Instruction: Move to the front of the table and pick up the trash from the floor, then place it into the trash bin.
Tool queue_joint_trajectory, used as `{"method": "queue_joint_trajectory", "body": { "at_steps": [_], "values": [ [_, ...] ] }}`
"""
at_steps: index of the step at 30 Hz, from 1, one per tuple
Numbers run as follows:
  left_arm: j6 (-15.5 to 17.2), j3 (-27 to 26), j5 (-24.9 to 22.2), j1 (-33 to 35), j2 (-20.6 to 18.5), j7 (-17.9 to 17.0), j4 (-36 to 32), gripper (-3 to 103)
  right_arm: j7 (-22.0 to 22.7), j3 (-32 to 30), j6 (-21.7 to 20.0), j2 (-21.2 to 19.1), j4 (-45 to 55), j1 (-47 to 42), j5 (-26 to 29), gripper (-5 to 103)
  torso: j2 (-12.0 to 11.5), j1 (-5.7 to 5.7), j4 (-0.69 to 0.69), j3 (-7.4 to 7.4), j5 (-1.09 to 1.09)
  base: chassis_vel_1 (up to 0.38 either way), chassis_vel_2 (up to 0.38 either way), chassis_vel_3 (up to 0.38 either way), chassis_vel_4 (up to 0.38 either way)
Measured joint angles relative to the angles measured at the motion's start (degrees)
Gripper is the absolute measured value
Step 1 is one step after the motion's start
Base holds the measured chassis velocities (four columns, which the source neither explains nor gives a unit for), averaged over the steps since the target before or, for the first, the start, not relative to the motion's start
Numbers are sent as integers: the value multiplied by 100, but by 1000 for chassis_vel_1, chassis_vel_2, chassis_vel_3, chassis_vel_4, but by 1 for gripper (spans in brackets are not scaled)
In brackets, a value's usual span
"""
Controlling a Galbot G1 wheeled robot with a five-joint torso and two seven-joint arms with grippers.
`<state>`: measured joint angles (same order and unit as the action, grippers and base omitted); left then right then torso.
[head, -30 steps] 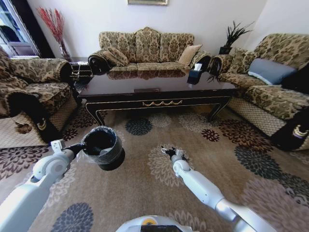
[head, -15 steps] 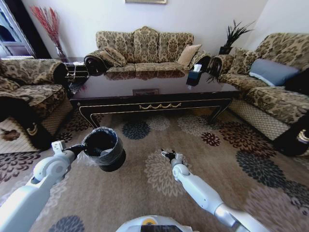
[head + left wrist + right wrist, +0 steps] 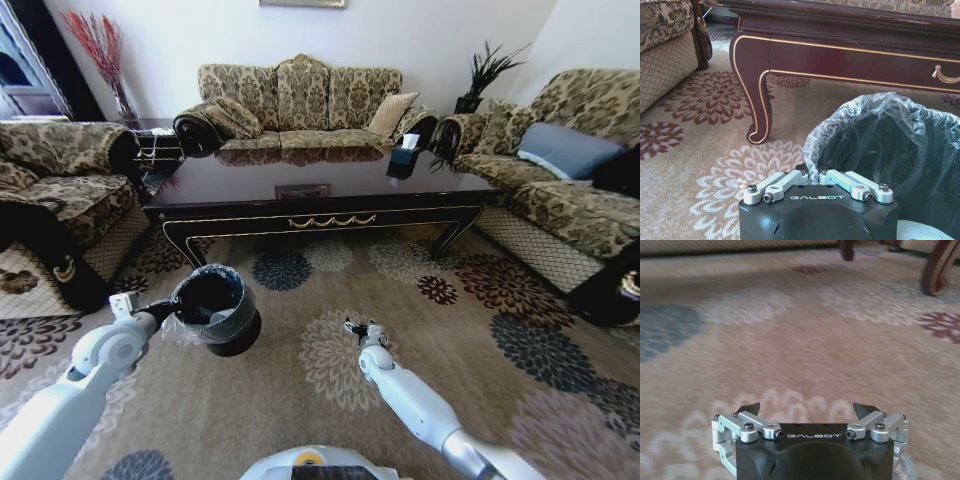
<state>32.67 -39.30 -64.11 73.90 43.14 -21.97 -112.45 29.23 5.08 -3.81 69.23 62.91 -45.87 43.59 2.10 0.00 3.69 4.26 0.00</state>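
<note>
Crinkled plastic is puffing over the round black trash bin (image 3: 213, 304), left gripper (image 3: 816, 176) pinching its rim; right gripper (image 3: 810, 412) is hanging spread above patterned floor (image 3: 300, 410).

The black, bag-lined trash bin (image 3: 213, 305) hangs upright, seemingly off the flowered floor (image 3: 330, 300), before the dark table (image 3: 310, 190).

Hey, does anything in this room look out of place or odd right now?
One thing: the trash bin is off the floor, held at its rim by the left gripper in front of the table. The right gripper hangs open and empty over the carpet. Nothing looks spilled or damaged.
</note>
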Motion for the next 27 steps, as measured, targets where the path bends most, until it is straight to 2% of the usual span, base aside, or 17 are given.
{"method": "queue_joint_trajectory", "body": {
  "at_steps": [6, 10, 19, 22, 26, 27],
  "values": [
    [0, -5, -5, 18, -23, -7, -49, 4, 280, -271, -419, 60, -304, 60, 55, 100, 0, 0, 0, 0, 0, 0, 0, 0, 0],
    [0, -6, -6, 34, -20, -14, -70, 4, 295, -417, -480, 80, -474, 72, 218, 100, 0, 0, -1, 0, 0, 0, 0, 0, 0],
    [0, -16, -4, 72, 1, -23, -99, 4, 51, -625, -452, 188, -875, 101, 296, 100, 0, 0, 0, 0, 0, 0, 0, 0, 0],
    [0, -20, -2, 87, 6, -25, -102, 4, -99, -648, -392, 226, -1064, 153, 247, 103, 0, 0, -1, 0, 0, 0, 0, 0, 0],
    [1, -25, -1, 91, 1, -25, -101, 4, -278, -648, -359, 235, -1290, 239, 202, 95, 0, 0, 0, 0, 0, 0, 0, 0, 0],
    [1, -28, -1, 90, -5, -25, -92, 4, -310, -648, -359, 235, -1351, 276, 195, 90, 0, 0, 0, 0, 0, 0, 0, 0, 0]
  ]
}}
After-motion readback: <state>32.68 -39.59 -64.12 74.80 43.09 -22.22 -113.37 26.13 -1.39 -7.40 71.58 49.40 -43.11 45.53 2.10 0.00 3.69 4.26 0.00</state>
